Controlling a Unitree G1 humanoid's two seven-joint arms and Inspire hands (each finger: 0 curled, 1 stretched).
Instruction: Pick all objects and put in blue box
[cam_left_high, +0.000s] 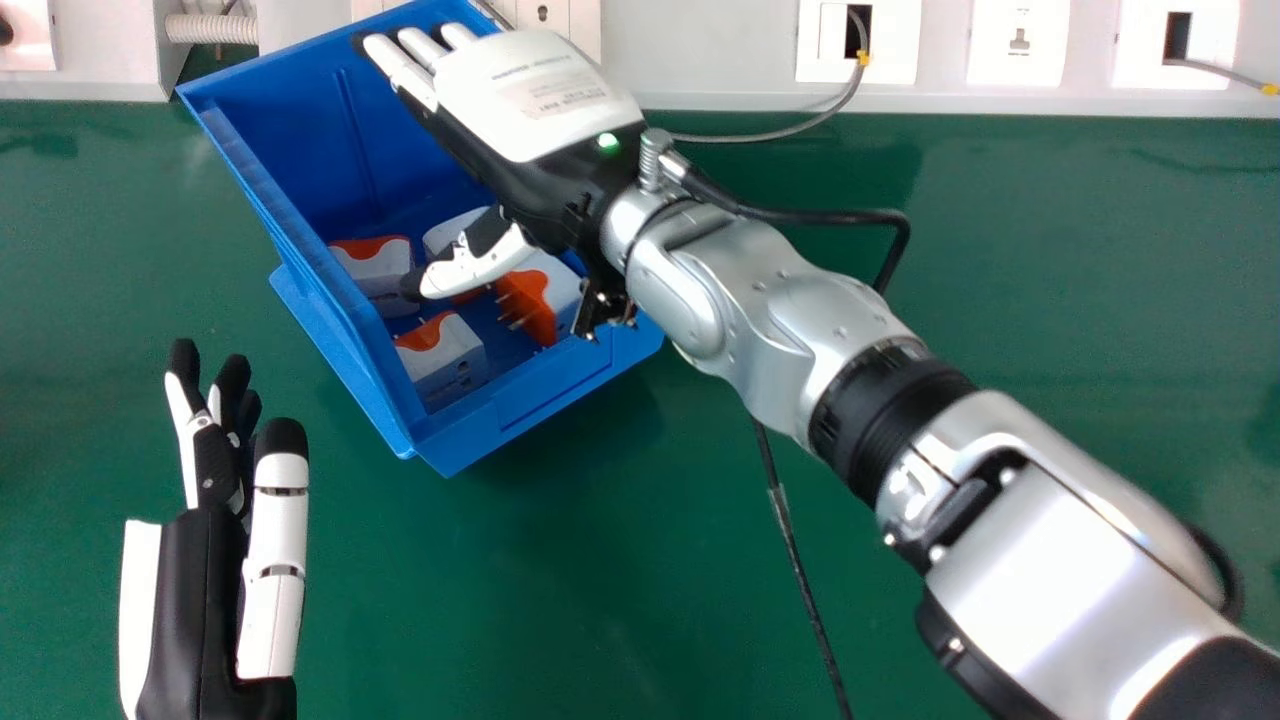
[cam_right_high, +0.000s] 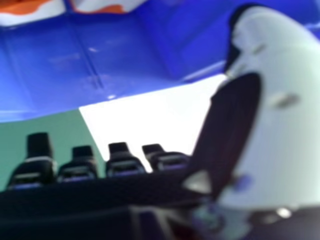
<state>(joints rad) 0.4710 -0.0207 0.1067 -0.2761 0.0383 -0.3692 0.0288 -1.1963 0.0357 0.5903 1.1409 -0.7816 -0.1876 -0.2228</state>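
The table (cam_left_high: 560, 590) is green and lies under all the equipment. A pale panel (cam_left_high: 720, 60) runs along its far side. The robot's right arm (cam_left_high: 1070, 590), silver with black joints, extends from the lower right of the head view to the box. The blue box (cam_left_high: 345, 340) sits on the table, turned at an angle, its far end in front of the panel.

The right hand (cam_left_high: 545, 95) is above the box, palm down. Its fingers are extended and well open, pointing towards the box's far rim, and grip nothing. The thumb stands well apart from them, over the contents; contact with a block cannot be determined. The left hand (cam_left_high: 205, 600) is over the table at the lower left of the head view, fingers nearly straight and nothing held.

White-and-orange blocks lie inside the box: one at the left wall (cam_left_high: 375, 265), one nearer the front (cam_left_high: 445, 355), one at the right (cam_left_high: 560, 285) with metal prongs visible, and one partly hidden behind the thumb (cam_left_high: 452, 228). A black cable (cam_left_high: 800, 570) runs from beneath the right arm to the bottom edge of the head view.
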